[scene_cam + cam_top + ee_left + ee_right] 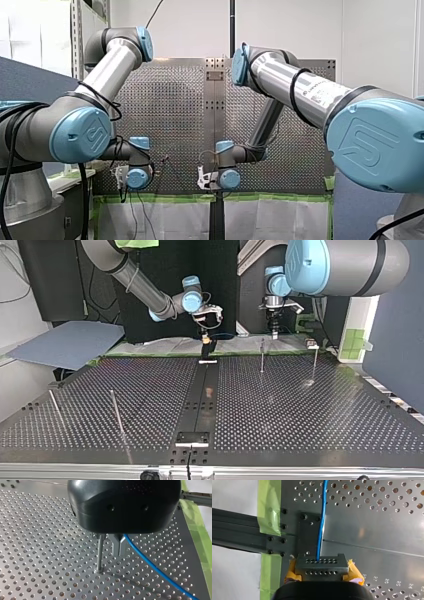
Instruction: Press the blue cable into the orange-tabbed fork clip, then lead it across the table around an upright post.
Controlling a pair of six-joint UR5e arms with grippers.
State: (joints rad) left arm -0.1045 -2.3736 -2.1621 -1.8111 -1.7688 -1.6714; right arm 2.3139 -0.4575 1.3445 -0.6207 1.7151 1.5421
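- The cable [155,567] is thin and blue. It is held in a gentle curve above the table [37,555], near the post but apart from it.
- The post [100,555], a thin metal rod, is set upright in the table.

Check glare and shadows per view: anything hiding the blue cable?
Left wrist view: even light, blue cable plain on the table; post throws a faint shadow. Right wrist view: bright band across the table, cable plain. Top view: sheen mirrors the posts, cable hard to find. Front view: cable too thin to see.
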